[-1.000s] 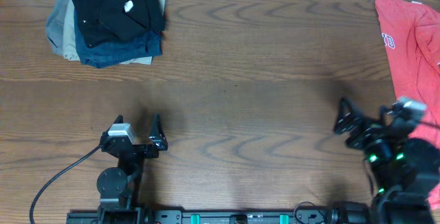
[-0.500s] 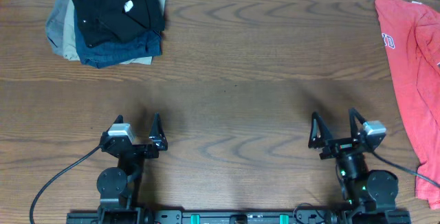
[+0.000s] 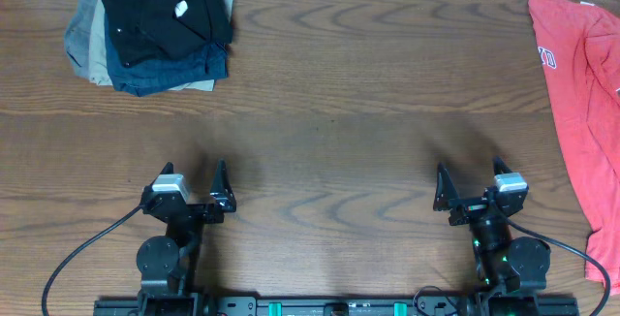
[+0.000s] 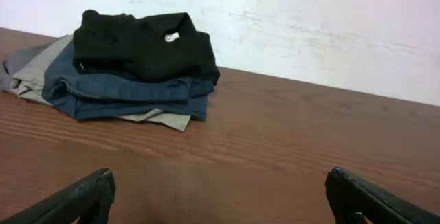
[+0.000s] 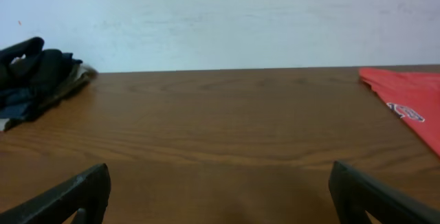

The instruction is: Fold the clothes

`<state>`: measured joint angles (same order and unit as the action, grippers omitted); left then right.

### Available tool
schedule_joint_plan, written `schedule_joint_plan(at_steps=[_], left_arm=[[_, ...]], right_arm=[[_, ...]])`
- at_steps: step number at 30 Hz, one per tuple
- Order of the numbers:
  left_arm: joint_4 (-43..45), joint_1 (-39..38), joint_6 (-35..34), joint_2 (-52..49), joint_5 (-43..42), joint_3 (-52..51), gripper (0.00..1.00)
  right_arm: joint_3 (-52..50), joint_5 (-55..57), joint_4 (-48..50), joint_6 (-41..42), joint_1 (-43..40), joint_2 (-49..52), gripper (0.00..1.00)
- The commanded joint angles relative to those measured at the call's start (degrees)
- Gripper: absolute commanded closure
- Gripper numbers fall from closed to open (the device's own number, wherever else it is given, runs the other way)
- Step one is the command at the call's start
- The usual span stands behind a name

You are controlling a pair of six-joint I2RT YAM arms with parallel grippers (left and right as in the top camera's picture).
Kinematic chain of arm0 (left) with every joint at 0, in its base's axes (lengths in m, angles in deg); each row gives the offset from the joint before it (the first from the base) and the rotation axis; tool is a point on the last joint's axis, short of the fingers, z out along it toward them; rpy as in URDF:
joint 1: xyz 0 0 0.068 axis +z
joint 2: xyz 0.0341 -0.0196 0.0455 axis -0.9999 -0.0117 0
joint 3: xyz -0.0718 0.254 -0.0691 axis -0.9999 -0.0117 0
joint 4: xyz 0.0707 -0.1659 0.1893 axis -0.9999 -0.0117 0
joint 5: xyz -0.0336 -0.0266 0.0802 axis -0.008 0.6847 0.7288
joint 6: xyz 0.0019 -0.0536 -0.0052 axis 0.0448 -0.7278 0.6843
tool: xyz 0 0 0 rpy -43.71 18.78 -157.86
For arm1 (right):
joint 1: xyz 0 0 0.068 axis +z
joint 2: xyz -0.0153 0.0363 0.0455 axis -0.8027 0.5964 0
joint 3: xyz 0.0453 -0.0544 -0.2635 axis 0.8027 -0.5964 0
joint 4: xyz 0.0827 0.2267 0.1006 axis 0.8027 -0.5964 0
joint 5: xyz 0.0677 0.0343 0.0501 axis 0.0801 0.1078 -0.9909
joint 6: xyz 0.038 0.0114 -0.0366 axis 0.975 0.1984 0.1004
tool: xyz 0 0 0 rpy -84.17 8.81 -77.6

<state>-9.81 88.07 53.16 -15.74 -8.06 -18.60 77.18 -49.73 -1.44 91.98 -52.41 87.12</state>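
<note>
Black short-sleeved fabric T-shirt (image 3: 165,20), folded atop blue, tan and grey garments (image 3: 145,72) (apparently finished); left gripper (image 3: 194,175) and right gripper (image 3: 470,175) parked spread, empty.

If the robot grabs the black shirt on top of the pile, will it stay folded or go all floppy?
Probably floppy: the black shirt sags softly over the pile with rumpled edges, so it looks thin and limp. It would likely unfold if lifted by one corner. Pushed, it may bunch up.

Brown wood-grain worktop (image 3: 329,93) under soft, even light, backed by a plain, faintly scuffed white wall (image 4: 309,25).
</note>
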Motion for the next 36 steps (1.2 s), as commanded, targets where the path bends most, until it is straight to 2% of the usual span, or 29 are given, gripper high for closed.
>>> schedule_joint_plan(at_steps=[1,7,12,25,36], left_arm=[[-2.1,-0.1,1.0,0.3,-0.8,-0.9,0.02],[-2.1,-0.1,1.0,0.3,-0.8,-0.9,0.02],[-2.1,-0.1,1.0,0.3,-0.8,-0.9,0.02],[-2.1,-0.1,1.0,0.3,-0.8,-0.9,0.02],[-2.1,-0.1,1.0,0.3,-0.8,-0.9,0.02]], right_arm=[[-0.2,0.4,0.4,-2.6,-0.4,-0.5,0.01],[-0.2,0.1,12.5,-6.0,-0.4,-0.5,0.01],[-0.2,0.2,17.2,-9.9,-0.4,-0.5,0.01],[-0.2,1.3,-0.4,-10.1,-0.5,-0.5,0.01],[-0.2,2.1,-0.2,-10.1,-1.0,-0.5,0.01]])
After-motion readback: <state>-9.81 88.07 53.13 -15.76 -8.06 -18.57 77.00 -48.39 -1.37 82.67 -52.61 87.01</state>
